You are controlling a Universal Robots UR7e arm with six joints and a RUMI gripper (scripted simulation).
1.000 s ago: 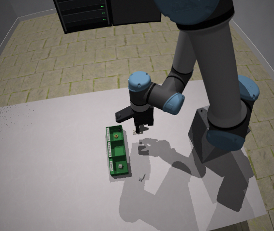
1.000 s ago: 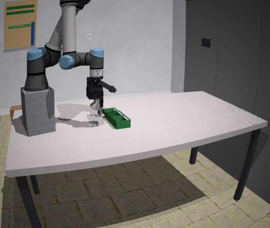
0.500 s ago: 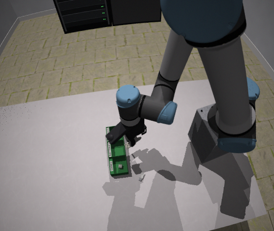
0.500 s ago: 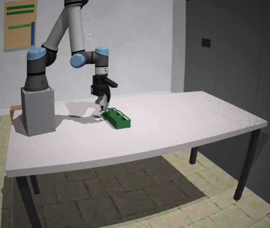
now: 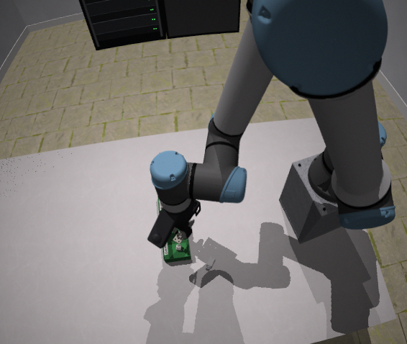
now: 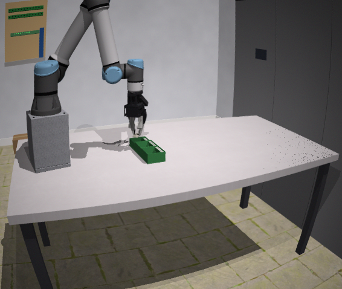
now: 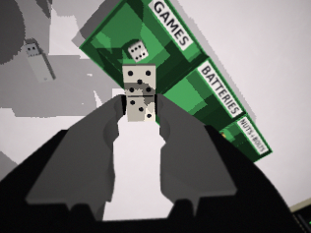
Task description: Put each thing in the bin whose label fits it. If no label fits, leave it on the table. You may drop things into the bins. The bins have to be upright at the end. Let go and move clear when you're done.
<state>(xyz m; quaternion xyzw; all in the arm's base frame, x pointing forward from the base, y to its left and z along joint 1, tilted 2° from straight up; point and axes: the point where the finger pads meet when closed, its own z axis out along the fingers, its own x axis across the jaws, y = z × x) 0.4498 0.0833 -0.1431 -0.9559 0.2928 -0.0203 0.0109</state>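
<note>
Wrist cam, L to R; ref. = green 3-compartment organizer point(image 5: 177, 259) point(image 6: 156, 157) point(image 7: 207, 57), upright on the desk point(image 5: 85, 258) point(image 6: 196, 155) point(image 7: 276, 58).

USB stick point(image 5: 210, 263) point(image 7: 43, 67): flat on desk, outside organizer, near its GAMES end.

White die point(image 5: 178, 247) point(image 7: 138, 50): in organizer's GAMES compt.

Domino point(image 5: 177, 237) point(image 7: 139, 80): task's thing, approx. above organizer's GAMES compt., held up; 5 pips on one half, 3 on the other. Fingers point(image 6: 140, 123) gripping it, one each side, pointing down above organizer.

GAMES label point(image 7: 169, 24): on organizer's rim side, end compt.

BATTERIES label point(image 7: 219, 89): organizer's middle compt.; its floor partly in shadow.

Small orange-ish item point(image 7: 223, 136): in organizer's NUTS+BOLTS compt., mostly hidden, type unclear.

NUTS+BOLTS label point(image 7: 253, 137): organizer's other end compt., opp. GAMES.
</note>
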